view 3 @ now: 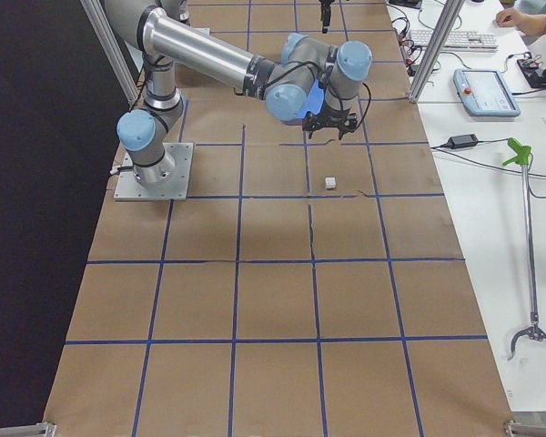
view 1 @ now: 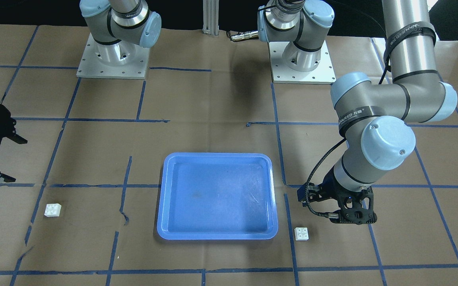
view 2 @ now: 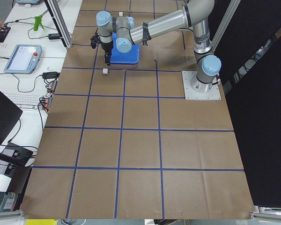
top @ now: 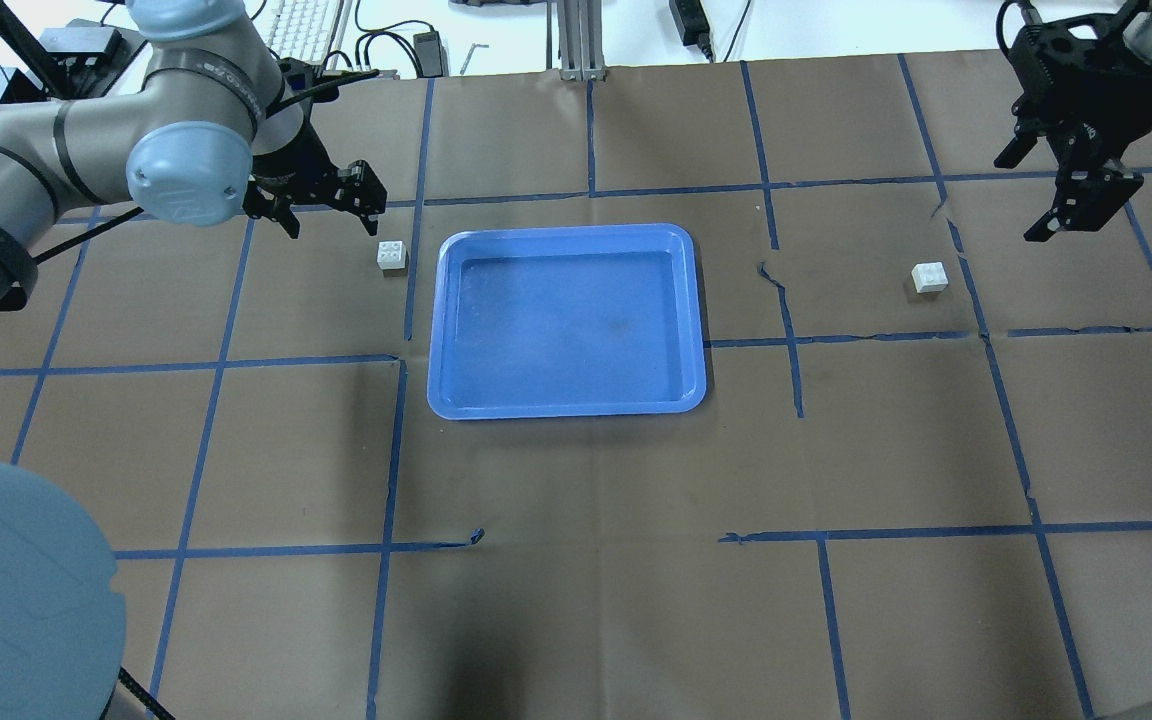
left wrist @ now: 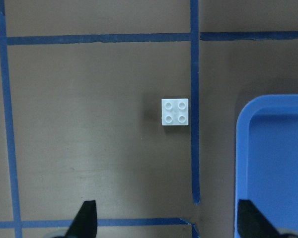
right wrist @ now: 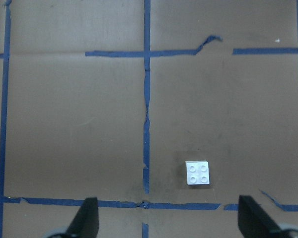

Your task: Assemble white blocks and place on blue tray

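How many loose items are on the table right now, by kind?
white blocks: 2, both on the table, neither on the tray
blue tray: 1, nothing on it
Total: 3

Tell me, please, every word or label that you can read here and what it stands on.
"WANEED": forearm band on the left arm; the signs after it are too blurred.
"WANEED": upper band on that arm.
White blocks, tray: no text.
Tablet on the desk: too small to read.
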### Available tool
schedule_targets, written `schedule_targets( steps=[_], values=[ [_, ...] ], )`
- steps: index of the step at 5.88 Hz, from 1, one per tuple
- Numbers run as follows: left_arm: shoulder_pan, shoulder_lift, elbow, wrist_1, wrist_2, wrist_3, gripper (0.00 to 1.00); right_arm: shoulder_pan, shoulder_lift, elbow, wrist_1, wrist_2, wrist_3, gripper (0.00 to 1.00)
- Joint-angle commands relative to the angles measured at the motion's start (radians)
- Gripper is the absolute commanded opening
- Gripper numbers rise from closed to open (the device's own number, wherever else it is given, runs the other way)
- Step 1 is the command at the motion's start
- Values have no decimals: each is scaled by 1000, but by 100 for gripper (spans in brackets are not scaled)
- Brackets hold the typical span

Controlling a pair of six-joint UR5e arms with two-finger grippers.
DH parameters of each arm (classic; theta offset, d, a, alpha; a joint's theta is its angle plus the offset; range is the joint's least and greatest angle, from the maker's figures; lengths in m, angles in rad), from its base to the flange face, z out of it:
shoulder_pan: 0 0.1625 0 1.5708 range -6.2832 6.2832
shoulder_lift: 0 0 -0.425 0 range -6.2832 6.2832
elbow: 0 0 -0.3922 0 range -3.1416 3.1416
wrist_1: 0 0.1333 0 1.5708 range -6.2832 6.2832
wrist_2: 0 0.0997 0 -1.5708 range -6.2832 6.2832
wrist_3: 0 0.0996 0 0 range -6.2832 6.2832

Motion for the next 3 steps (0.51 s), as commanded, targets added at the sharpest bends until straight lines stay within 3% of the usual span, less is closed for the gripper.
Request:
schedule_targets(
  steps=[1,3],
  values=[
    [1,-90,3,112,-8,-5,99,-88,141,0,-23,207,-145,100],
    [-1,-160,3,179,-8,-7,99,-122,274,2,-124,305,-248,100]
  ],
)
